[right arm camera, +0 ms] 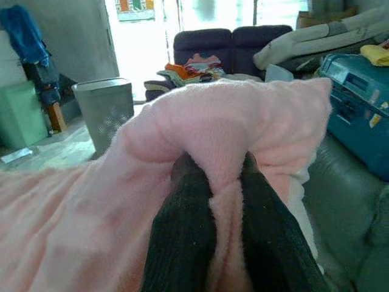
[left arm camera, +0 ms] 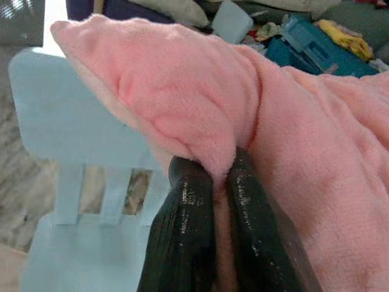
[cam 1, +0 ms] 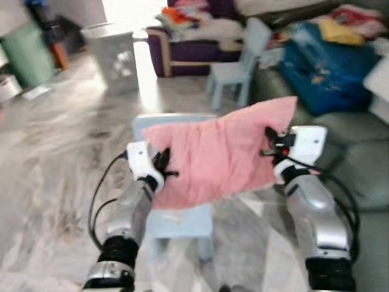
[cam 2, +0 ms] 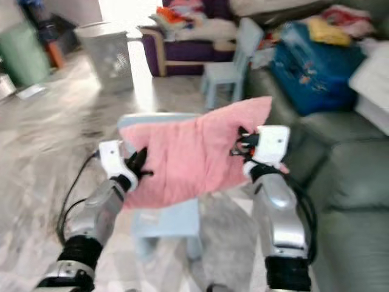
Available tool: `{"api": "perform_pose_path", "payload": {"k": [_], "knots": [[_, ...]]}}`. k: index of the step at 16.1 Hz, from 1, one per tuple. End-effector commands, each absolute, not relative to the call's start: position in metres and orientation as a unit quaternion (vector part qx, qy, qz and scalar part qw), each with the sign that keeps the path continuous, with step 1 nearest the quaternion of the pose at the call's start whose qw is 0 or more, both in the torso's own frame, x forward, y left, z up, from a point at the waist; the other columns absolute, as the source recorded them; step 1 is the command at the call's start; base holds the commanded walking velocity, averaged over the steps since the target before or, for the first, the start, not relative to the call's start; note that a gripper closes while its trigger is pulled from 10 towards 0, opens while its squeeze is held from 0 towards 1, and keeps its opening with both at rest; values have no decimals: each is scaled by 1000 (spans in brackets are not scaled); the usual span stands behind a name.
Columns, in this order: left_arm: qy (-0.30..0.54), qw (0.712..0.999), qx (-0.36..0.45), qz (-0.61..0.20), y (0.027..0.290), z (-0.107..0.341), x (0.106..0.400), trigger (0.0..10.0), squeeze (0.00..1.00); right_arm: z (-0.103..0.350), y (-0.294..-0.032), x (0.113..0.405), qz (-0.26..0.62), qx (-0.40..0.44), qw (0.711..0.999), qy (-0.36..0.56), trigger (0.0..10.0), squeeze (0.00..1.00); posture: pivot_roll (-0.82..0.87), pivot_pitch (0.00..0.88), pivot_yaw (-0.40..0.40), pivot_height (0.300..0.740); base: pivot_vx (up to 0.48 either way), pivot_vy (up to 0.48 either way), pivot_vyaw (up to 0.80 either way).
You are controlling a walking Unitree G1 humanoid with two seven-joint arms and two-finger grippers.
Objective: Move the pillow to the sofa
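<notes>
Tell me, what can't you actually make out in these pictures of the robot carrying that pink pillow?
- Light blue chair: seat and back mostly hidden behind the pink pillow in the eye views.
- Left gripper and right gripper: fingertips buried in pillow fabric.
- Items piled on the purple sofa: too blurred to identify.
- Green sofa: cut off by the picture's edge.

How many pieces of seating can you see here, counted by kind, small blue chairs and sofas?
Small light blue chairs: 2, one under the pink pillow at, one further back.
Sofas: 2, the grey-green one and the dark purple one.
Total: 4.
</notes>
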State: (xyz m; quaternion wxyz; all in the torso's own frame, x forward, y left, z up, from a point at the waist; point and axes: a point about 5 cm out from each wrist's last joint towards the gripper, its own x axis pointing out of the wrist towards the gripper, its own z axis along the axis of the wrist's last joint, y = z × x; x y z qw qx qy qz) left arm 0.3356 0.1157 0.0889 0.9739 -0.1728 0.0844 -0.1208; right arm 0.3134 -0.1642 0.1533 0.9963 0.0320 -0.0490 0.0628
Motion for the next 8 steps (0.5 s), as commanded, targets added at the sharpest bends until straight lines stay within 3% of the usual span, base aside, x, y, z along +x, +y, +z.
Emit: {"api": "perform_pose_path", "payload": {"k": [1, 2, 7, 8], "knots": [[76, 974, -173, -127, 111, 95, 338, 10000, 0, 163, -162, 315, 68, 32, 995, -68, 10000, 0, -241, 0, 39, 740, -311, 0, 0], [75, 974, -173, -127, 112, 95, 338, 10000, 0, 163, -162, 315, 68, 32, 995, -68, 10000, 0, -240, 0, 38, 740, -315, 0, 0], [67, 977, -163, -117, 115, 100, 342, 10000, 0, 162, -163, 314, 66, 32, 995, -65, 10000, 0, -247, 0, 39, 740, 0, 0, 0], [64, 979, -157, -114, 119, 104, 346, 10000, 0, 162, -164, 314, 65, 31, 995, -62, 10000, 0, -249, 0, 39, 740, 0, 0, -800]]}}
